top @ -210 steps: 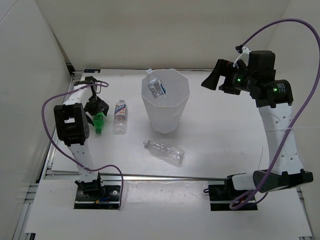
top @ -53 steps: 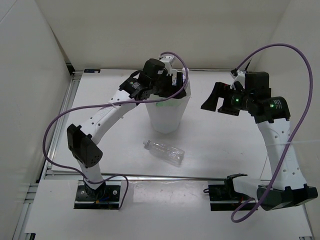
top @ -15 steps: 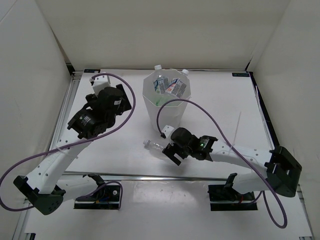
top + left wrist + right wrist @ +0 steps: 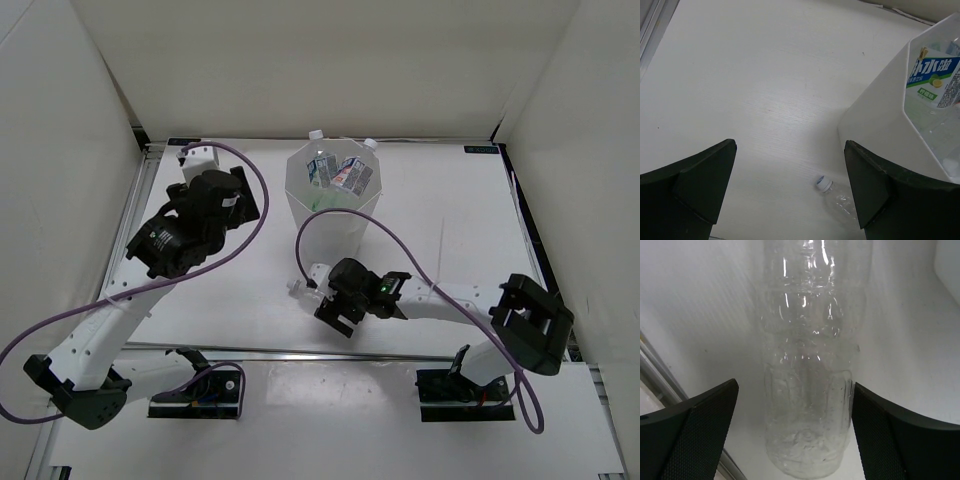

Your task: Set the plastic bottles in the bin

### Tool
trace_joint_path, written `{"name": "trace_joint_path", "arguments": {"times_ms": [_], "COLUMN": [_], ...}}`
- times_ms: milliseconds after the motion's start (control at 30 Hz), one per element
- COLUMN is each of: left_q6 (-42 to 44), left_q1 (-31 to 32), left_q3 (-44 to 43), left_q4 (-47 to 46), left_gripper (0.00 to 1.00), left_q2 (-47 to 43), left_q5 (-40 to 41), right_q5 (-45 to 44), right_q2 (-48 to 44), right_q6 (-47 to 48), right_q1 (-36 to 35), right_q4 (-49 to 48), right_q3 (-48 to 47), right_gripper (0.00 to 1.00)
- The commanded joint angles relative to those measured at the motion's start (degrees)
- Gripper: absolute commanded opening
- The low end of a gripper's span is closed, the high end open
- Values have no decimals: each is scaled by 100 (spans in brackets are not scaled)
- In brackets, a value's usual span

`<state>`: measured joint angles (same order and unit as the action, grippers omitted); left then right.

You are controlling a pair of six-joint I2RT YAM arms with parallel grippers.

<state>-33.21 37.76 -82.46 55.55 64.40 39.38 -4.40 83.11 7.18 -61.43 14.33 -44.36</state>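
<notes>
**Clear plastic bottle under an open claw**

Clear, thin-walled and unlabelled, the empty bottle (image 4: 810, 365) lies on its side on the table (image 4: 450, 220), towards the near edge. We judge it light, springy and slick, apt to roll or dent. Its ribbed mid-body looks the best place to take hold. The right claw (image 4: 796, 440) stands wide open astride it, gripping nothing. Further back, the left claw (image 4: 790, 170) hangs open and empty above the table. Beyond, the white bin (image 4: 330, 235) stands upright with labelled bottles (image 4: 340, 172) inside.
</notes>
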Motion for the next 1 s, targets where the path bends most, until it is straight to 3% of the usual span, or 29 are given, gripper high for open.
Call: {"name": "trace_joint_path", "arguments": {"times_ms": [0, 367, 433, 533, 733, 900, 967], "left_q6": [122, 236, 236, 236, 236, 298, 298], "left_q1": [-23, -23, -23, -23, -23, -23, -23], "left_q3": [-236, -130, -130, -26, 28, -25, -25], "left_q4": [44, 44, 44, -9, -115, -167, -167], "left_gripper": [100, 100, 100, 100, 100, 100, 100], "left_q2": [-24, -24, -24, -24, 28, 29, -24], "left_q5": [-88, -88, -88, -88, -88, 280, 649], "right_q5": [449, 853, 792, 730, 660, 301, 64], "right_q2": [39, 346, 425, 504, 198, -32, -32], "right_q6": [108, -7, -6, -58, -6, -6, -6], "right_q1": [-27, -27, -27, -27, -158, -659, -818], "right_q4": [-343, 342, 640, 1002, 1537, 2204, 2407], "right_q3": [-134, -617, -1012, -1425, -2040, -3041, -3849], "right_gripper": [89, 65, 53, 47, 44, 44, 44]}}
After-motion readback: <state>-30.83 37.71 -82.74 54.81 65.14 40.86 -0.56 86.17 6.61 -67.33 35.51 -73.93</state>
